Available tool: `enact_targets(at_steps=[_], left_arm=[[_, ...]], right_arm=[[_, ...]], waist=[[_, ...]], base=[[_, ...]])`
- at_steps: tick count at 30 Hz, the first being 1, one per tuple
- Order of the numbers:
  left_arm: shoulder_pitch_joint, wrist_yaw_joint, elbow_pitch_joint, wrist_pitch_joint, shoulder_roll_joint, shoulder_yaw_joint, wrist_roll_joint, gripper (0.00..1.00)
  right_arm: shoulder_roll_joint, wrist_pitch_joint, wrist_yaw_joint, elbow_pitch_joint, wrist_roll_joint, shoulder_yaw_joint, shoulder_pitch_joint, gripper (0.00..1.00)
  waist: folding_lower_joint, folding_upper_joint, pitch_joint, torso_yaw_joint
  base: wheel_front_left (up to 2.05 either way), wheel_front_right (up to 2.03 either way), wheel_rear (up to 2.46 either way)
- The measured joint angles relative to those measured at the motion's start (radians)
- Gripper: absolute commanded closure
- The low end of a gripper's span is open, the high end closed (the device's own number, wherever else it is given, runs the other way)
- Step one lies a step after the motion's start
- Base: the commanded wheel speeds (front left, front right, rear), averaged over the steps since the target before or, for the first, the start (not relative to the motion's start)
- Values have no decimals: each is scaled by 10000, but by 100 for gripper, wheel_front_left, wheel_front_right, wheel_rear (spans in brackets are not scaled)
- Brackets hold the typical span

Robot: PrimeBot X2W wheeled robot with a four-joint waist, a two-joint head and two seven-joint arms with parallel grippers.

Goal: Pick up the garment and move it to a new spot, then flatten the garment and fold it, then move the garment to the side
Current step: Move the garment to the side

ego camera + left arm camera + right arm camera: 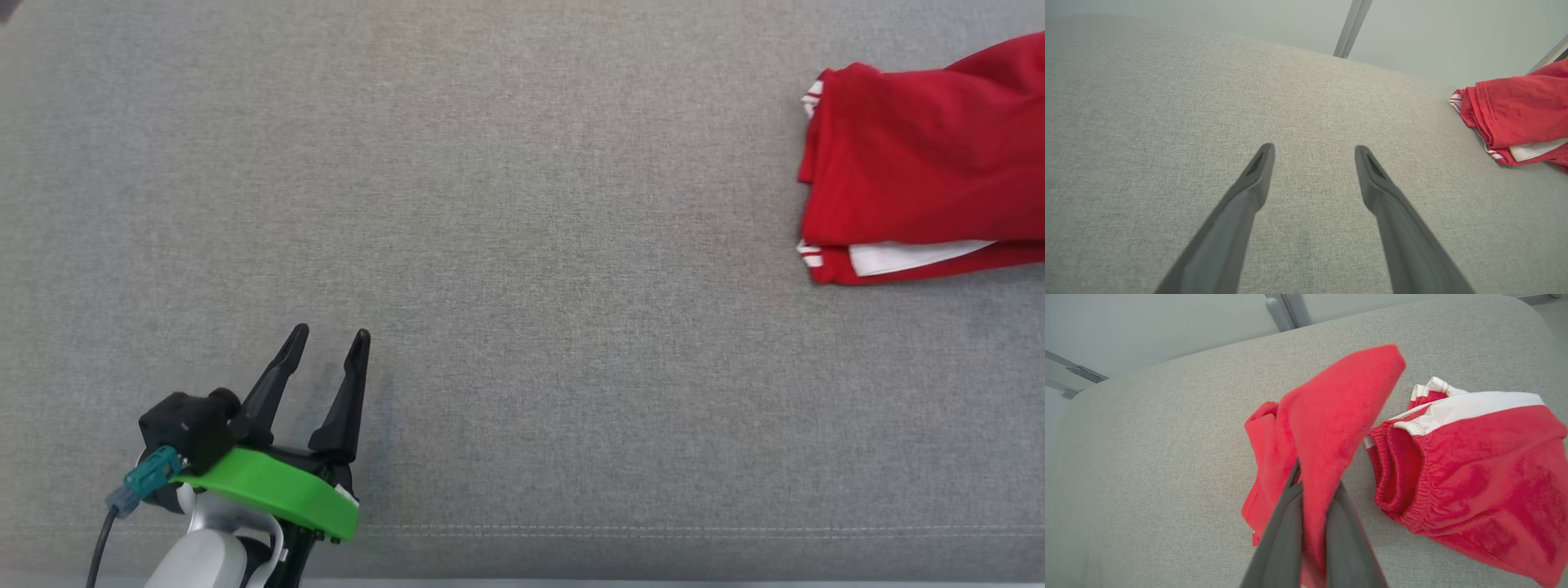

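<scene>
Holding my left gripper (331, 331) out over the grey fabric surface (522, 245), with both dark fingers spread wide and nothing between them. There's only bare weave under the tips. A stitched seam (653, 529) runs across the cloth behind that hand, close to the near edge.

Well off to that hand's right and further forward lies the red garment (922, 155), bunched in folds, with white striped trim at its near corners and a white strip peeping from the lower fold. From the left wrist, the garment (1519, 110) sits far to the right of my open fingers, clear of them.

Over to my right gripper (1316, 486): the fingers are pressed together, pinching a flap of that red cloth, which stands up past the tips in a point. More red hangs just to the left of the fingers. To their right, the bulk of the garment (1474, 469) rests on the surface, showing a gathered elastic band and a broad white stripe.

Beyond the fingertips the padded surface ends in a rounded edge. Past it are a pale grey-green wall, a slanted metal bar (1351, 26) and a metal bracket (1081, 371).
</scene>
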Motion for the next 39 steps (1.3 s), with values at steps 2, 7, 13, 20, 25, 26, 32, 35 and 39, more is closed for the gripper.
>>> enact_targets(at_steps=[2,7,13,20,25,26,32,35,39], left_arm=[[-81,0,-81,79,-2,-36,2,0],[-274,-2,-167,178,17,-90,67,0],[-309,0,-267,380,56,-144,84,0],[-500,42,-535,447,173,-65,125,0],[-603,130,-750,520,242,27,192,0],[-621,132,-788,520,261,52,213,0],[-675,253,-968,520,324,205,257,0],[-669,341,-1118,516,353,370,257,0],[-666,430,-1252,512,380,510,257,0]], right_arm=[[-153,-15,-71,4,12,-211,0,100],[-420,-213,-151,132,42,-573,-1,100],[-546,-405,-159,207,40,-803,-1,100],[-1072,-713,-242,826,-140,-1208,1,100],[-1329,-1258,-244,1561,-568,-1367,218,100],[-1333,-1337,-244,1712,-633,-1350,320,100],[-1319,-2564,-244,2556,-1672,-1269,690,0],[-1310,-3350,-244,2993,-2293,-1304,720,0],[-1241,-4324,-244,3741,-2905,-1384,870,0]], waist=[[0,0,110,-100],[0,0,331,-232],[-1,0,624,-256],[0,0,946,-137],[0,0,1192,47],[0,0,1225,85],[0,0,1367,304],[0,0,1425,372],[0,0,1493,388]], base=[[0,0,0],[0,0,0],[0,0,0],[0,0,0],[0,0,0],[0,0,0],[0,0,0],[0,0,0],[0,0,0]])
